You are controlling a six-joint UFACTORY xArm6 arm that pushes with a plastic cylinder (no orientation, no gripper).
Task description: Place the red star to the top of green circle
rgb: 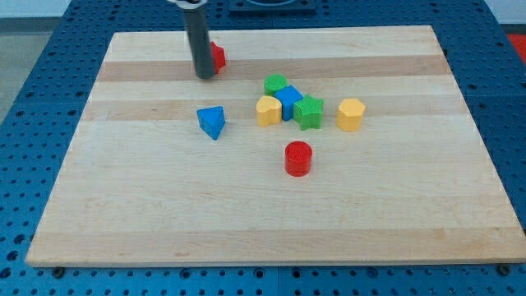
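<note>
While the rod stands upright, my tip [205,76], gripping nothing, touches the red star [217,56] from its left.

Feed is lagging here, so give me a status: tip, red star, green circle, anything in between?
My tip against red star, view's upper left. Green circle to the view's right, atop the cluster, touching blue cube. Board between them clear.
</note>
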